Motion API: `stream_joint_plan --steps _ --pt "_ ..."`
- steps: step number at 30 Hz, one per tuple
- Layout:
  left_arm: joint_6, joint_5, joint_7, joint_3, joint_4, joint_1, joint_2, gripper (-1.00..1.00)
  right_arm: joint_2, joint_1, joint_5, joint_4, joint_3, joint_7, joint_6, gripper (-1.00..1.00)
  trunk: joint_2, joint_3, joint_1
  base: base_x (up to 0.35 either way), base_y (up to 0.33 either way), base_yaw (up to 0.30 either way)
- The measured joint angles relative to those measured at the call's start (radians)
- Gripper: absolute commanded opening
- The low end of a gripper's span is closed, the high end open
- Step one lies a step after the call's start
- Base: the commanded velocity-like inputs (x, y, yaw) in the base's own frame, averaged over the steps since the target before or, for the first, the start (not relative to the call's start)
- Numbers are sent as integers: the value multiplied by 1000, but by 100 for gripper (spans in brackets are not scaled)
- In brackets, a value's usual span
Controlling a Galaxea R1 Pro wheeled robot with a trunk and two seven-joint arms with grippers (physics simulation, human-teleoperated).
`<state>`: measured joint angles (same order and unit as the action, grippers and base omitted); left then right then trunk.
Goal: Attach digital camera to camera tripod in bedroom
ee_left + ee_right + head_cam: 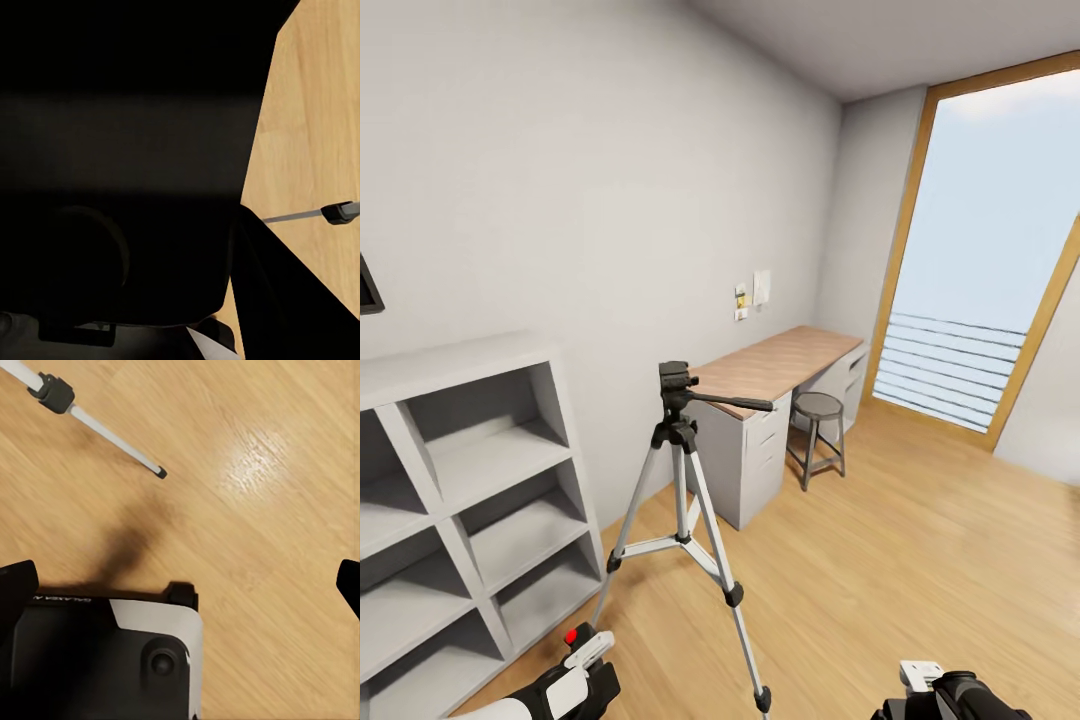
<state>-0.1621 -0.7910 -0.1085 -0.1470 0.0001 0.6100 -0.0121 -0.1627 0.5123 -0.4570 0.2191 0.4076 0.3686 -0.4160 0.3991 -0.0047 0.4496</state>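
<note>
White walls and a light plank floor (920,560) make up the bedroom, with white cube shelves (460,500) along the wall, a wood-topped desk (780,365) with grey drawers further on, a round stool (818,430) tucked beside it, and a tall wood-framed window (980,270) at the far end.

Ahead of both arms and between them stands the camera tripod (682,500) — silver legs spread on the floor, black head on top with its long pan handle pointing toward the desk.

At the bottom edge of the head view the left gripper (582,665) is raised with the digital camera (127,187) in it; a red button (571,636) shows by the fingertips. In the left wrist view the camera's dark body sits right against the lens, with a strip of floor and one tripod leg beyond. The fingers are closed onto the camera.

The right gripper (184,585) hangs low over bare floor — its fingertips (16,585) are spread wide apart with nothing between them. A tripod leg and its black foot lie just beyond it, well apart from the fingers.
</note>
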Motion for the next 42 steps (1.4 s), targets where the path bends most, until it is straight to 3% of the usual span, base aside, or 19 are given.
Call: stream_joint_plan --steps 27,42 --pt "0 0 0 0 0 -1 0 -100 0 0 0 0 0 -7 20 100 -2 -30 0 0 0 170" --pt "0 0 1 0 0 -1 0 -100 0 -1 12 1 7 -5 23 100 -2 -44 0 0 0 12"
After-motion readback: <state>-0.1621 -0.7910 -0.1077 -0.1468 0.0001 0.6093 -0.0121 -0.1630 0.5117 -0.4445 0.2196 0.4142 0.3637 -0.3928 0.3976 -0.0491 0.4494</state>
